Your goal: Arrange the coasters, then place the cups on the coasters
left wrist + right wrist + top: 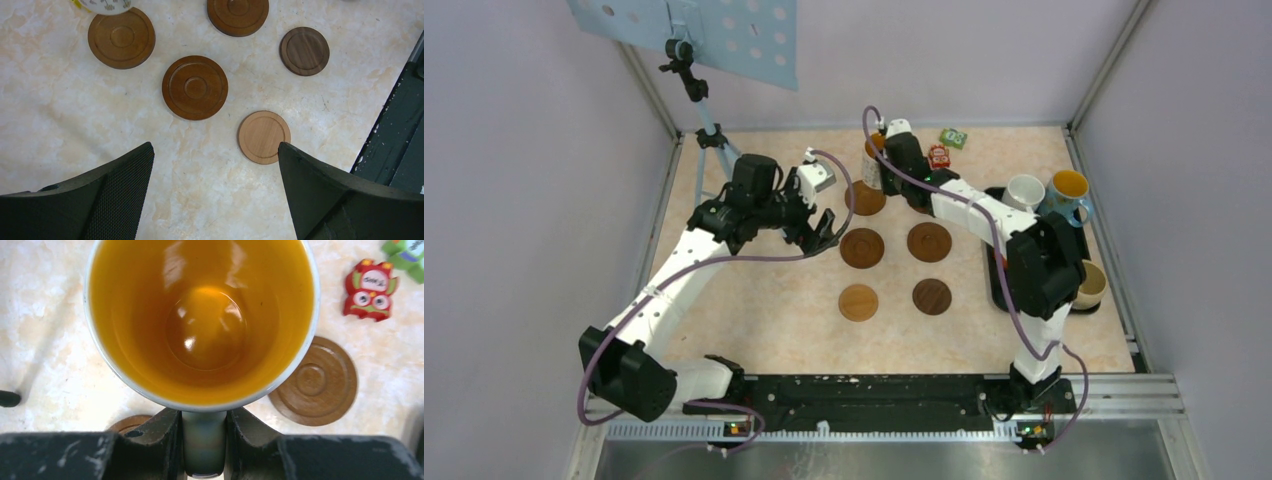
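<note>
My right gripper (205,416) is shut on the handle of a white patterned cup (200,320), orange inside, held at the back of the table (874,160). One coaster (314,381) lies right of it. Another coaster (865,198) lies just in front, its edge under my fingers. Four more coasters (862,248) (929,242) (859,302) (932,296) form a square mid-table. My left gripper (824,230) hangs open over bare table (215,150), with the light coaster (264,137) by its right finger. White (1024,190), light blue (1067,190) and beige (1089,283) cups stand at the right.
A black tray (996,270) at the right edge holds the waiting cups. A red owl toy and a green toy (953,137) lie at the back. A tripod (709,130) with a pale blue perforated board stands back left. Walls close in on three sides.
</note>
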